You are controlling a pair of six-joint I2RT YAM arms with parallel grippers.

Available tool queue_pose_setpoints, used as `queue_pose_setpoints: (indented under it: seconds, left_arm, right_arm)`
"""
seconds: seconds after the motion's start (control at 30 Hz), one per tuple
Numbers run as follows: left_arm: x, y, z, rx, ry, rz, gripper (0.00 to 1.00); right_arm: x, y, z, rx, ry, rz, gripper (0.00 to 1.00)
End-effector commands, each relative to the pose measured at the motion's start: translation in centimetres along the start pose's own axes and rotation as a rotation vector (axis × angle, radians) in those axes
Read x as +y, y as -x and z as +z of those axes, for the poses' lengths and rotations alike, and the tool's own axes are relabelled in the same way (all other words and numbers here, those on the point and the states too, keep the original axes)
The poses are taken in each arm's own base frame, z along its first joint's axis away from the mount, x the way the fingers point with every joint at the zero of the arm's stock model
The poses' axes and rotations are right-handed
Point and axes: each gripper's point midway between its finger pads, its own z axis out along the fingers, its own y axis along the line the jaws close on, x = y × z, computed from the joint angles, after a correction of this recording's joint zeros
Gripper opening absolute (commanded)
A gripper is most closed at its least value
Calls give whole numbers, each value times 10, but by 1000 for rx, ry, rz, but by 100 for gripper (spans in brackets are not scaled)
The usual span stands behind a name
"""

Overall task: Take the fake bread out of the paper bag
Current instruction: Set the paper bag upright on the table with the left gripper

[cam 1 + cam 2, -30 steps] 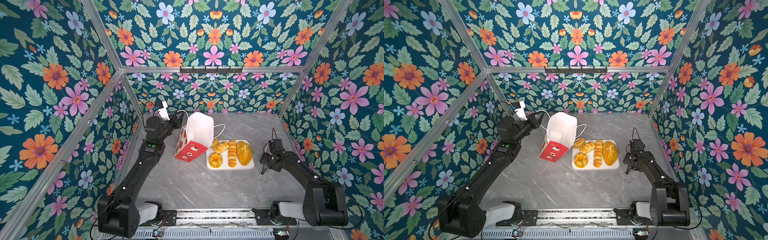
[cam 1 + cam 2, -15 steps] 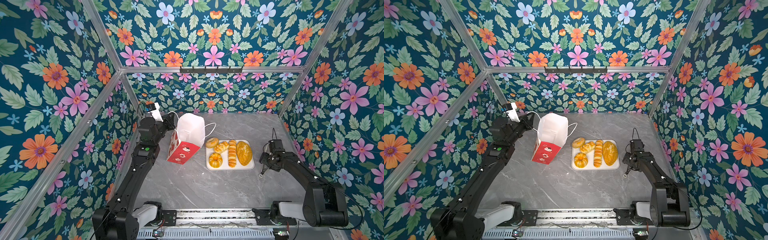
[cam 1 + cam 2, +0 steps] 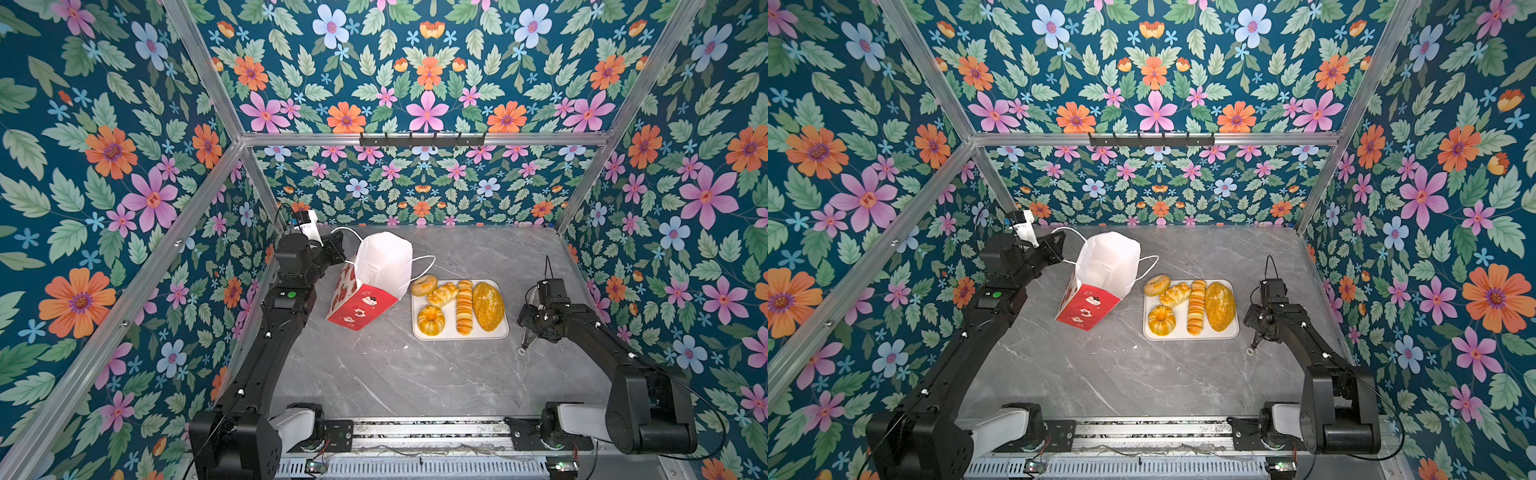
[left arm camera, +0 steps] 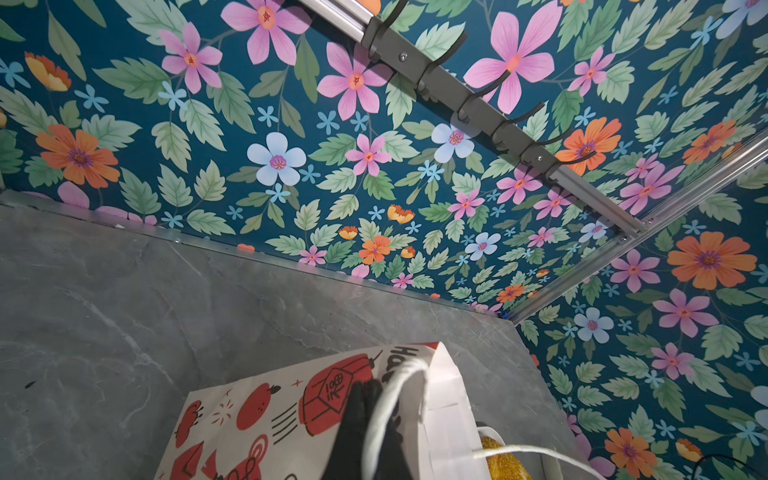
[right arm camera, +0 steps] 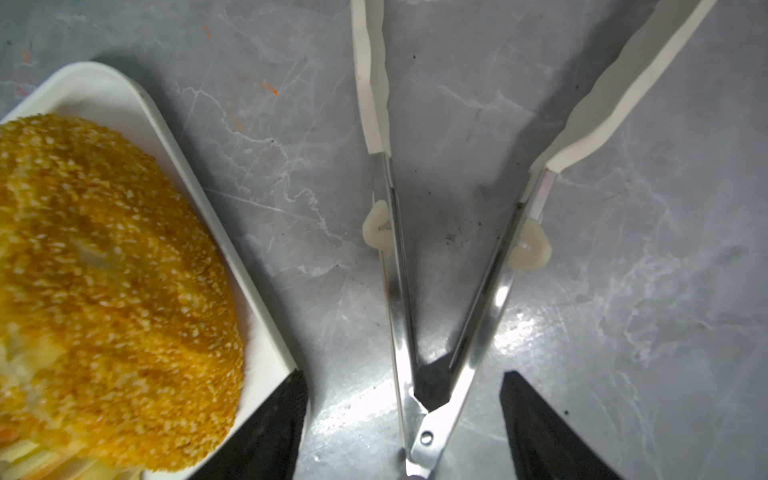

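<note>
Bread (image 3: 459,305), all five pieces, is laid on tray (image 3: 503,333) right of bag (image 3: 361,307), held tilted by left gripper (image 4: 365,415) clamped on its handle; right gripper (image 5: 403,374) is parted astride tongs (image 5: 399,291); emptying judged done, bag to be set down and released.

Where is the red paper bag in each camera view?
Both top views: paper bag mid-picture, just left of the tray.
Left wrist: paper bag close up, printed side showing, its handle pinched by the left end effector.
Right wrist: not in it.
Shared landmark: the grey marble table, in every view.
</note>
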Motion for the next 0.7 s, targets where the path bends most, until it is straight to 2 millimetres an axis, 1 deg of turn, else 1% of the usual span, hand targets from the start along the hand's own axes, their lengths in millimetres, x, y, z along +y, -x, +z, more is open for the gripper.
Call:
queue_pose_setpoints:
  seconds: [0.0,0.17,0.27,0.47,0.67]
  left_arm:
    - [11,-1,-4,7,62,46,0]
    - [31,-3,-9,23,126,54,0]
    - [46,-4,-12,31,174,60,0]
    - [87,-16,-14,64,290,58,0]
    - [119,-29,-16,96,412,84,0]
  right_arm:
    - [3,3,-1,-15,16,-4,75]
    - [5,2,0,-10,29,-7,75]
    - [7,2,1,-7,40,-8,75]
    - [9,2,-3,-16,51,-10,75]
    - [11,3,-3,-16,63,-14,75]
